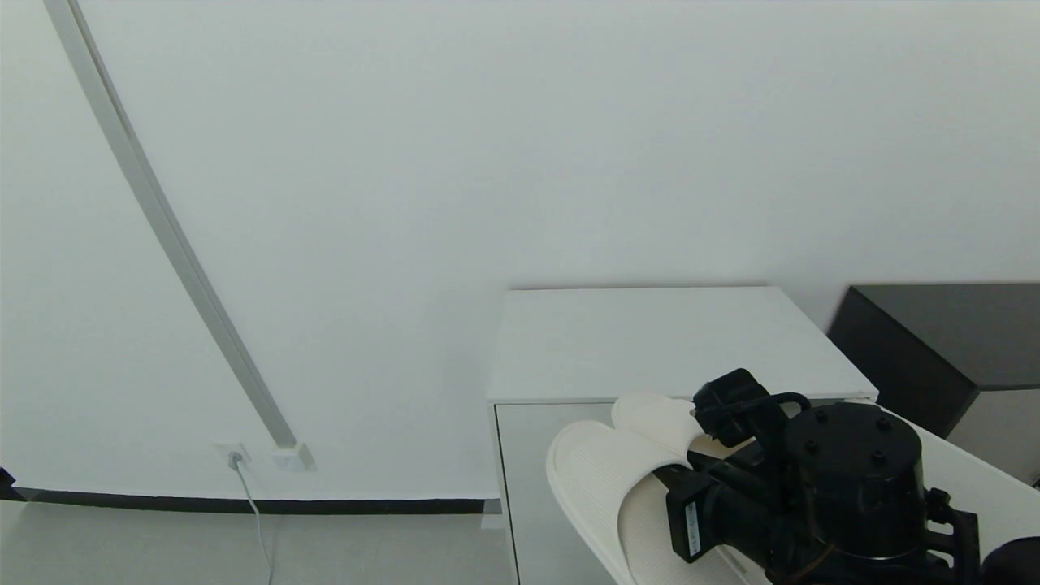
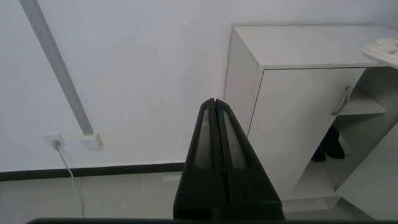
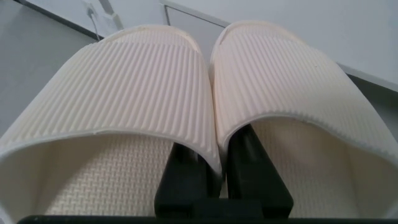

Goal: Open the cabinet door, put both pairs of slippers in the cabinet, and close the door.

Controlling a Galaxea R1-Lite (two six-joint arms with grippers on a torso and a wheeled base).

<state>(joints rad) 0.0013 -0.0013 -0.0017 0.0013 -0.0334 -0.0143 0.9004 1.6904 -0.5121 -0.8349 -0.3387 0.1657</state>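
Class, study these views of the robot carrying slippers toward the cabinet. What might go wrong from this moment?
1. The right hand pinches both cream slippers only by their adjoining inner walls; one may slide free during the move.
2. The slippers hang by the cabinet top's front edge; going down, they may knock that edge or the shelf.
3. Low inside already sits something dark, so room may be tight.

left hand (image 2: pixel 215 107) closed; white cabinet (image 2: pixel 298 46) open, dark item (image 2: pixel 329 146) inside
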